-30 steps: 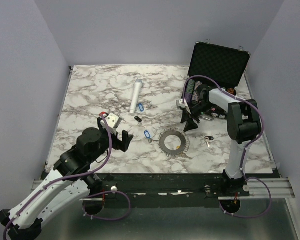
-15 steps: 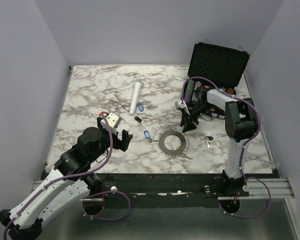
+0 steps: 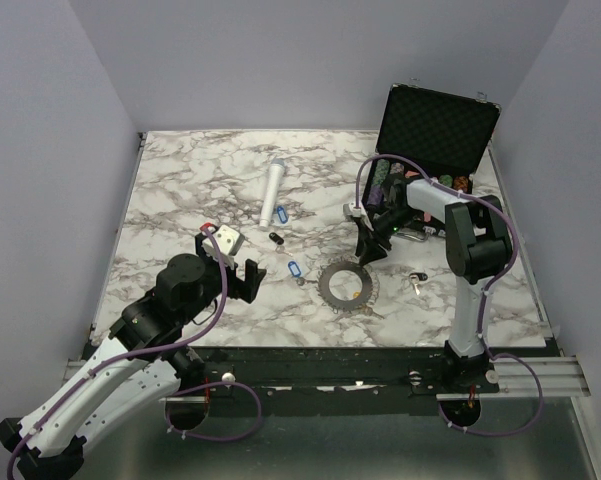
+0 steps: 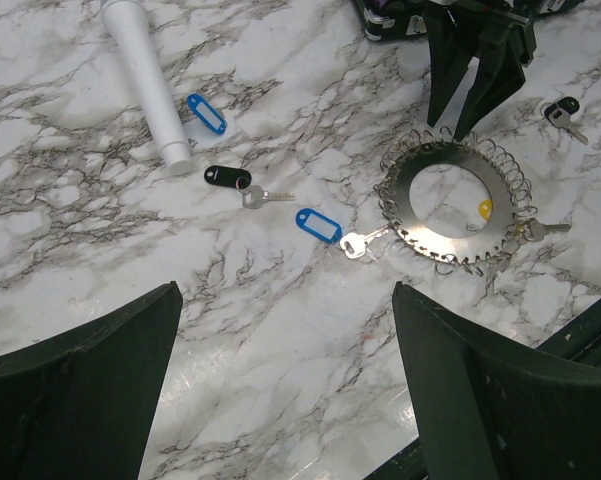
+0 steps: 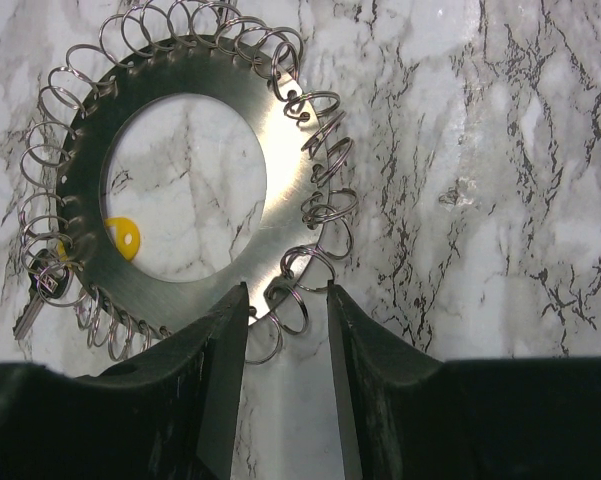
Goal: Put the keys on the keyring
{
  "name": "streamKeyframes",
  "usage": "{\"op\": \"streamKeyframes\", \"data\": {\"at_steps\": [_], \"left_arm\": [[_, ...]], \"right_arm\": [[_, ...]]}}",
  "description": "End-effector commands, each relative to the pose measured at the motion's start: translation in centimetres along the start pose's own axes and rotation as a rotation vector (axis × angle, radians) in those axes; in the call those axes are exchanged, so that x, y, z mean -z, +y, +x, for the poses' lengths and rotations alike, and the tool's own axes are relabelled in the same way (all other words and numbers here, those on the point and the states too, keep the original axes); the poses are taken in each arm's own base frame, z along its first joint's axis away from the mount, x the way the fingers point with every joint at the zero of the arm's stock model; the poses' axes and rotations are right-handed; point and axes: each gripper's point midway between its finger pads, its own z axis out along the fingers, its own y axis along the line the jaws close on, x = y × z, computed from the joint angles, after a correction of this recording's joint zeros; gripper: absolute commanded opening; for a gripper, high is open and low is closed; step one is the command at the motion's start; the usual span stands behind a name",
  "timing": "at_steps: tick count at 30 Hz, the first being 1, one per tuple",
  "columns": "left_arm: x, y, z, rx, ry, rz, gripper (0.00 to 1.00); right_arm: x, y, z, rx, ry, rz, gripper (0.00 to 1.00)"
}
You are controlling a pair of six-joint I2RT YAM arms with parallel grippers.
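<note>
Right wrist: jaws flank keyring (image 5: pixel 283 185) rim

A white cylinder (image 3: pixel 272 193) lies on the marble table (image 3: pixel 180 190), just above the middle of the overhead frame, slanting slightly from upright. At the upper right stands an open black case (image 3: pixel 438 120), its foam-lined lid raised. Stacked chips (image 3: pixel 381 180) show in its base, partly hidden.
</note>
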Motion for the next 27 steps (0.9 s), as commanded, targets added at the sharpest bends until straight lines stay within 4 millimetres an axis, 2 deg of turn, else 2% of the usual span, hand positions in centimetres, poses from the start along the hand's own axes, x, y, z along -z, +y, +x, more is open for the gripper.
{"op": "streamKeyframes", "data": {"at_steps": [1, 12, 27], "left_arm": [[-0.1, 0.6, 0.6, -0.016, 0.019, -0.027, 0.95], [-0.1, 0.6, 0.6, -0.015, 0.016, -0.028, 0.95], [-0.2, 0.7, 0.8, -0.016, 0.021, -0.033, 0.94]], "right_arm": [[-0.4, -0.4, 0.3, 0.003, 0.006, -0.005, 0.44], [-0.4, -0.3, 0.9, -0.007, 0.032, -0.007, 0.4], [-0.9, -0.6, 1.4, -0.006, 0.072, 0.005, 0.43]]}}
